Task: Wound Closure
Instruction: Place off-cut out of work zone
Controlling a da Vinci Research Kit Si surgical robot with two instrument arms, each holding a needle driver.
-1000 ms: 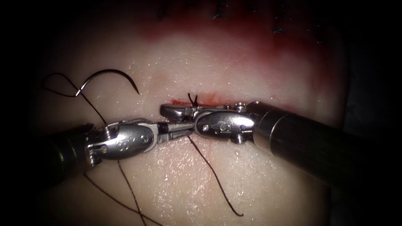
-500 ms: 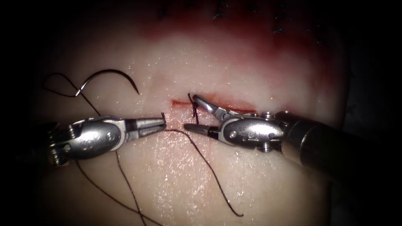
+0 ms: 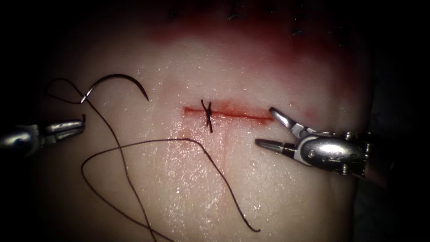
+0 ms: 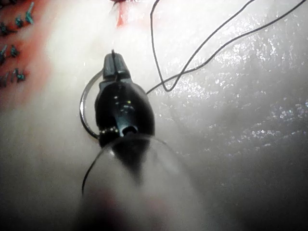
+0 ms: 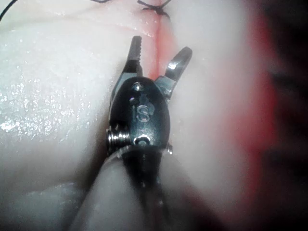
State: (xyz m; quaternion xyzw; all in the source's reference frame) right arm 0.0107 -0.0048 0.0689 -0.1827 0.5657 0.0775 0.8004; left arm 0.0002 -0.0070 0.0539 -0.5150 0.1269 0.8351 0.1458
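Note:
The cut (image 3: 237, 115) runs across the tissue (image 3: 277, 71), with a knotted stitch (image 3: 207, 112) near its left end. The curved needle (image 3: 121, 77) lies free on the tissue left of the cut, held by neither tool, its thread (image 3: 134, 143) trailing in slack loops to a free end (image 3: 259, 230). My left tool (image 3: 79, 124) is at the far left below the needle's tail, jaws shut; I cannot tell whether thread is pinched. In the left wrist view its shut jaws (image 4: 114, 61) lie in front of the needle (image 4: 83, 108). My right tool (image 3: 264, 127) stands open and empty at the cut's right end; its jaws (image 5: 159, 48) straddle the cut (image 5: 156, 43).
Red fluid stains the far band of the tissue (image 3: 268, 40), where several older dark stitch ends (image 3: 235, 15) sit. Those stitch ends (image 4: 17, 21) show beside the left tool too. The knot (image 5: 154, 7) lies beyond the right tool's tips.
The right tool's jaws opened at the knot and drew back right along the cut. The left tool withdrew far left, and the thread that lay under it now shows as a slack loop.

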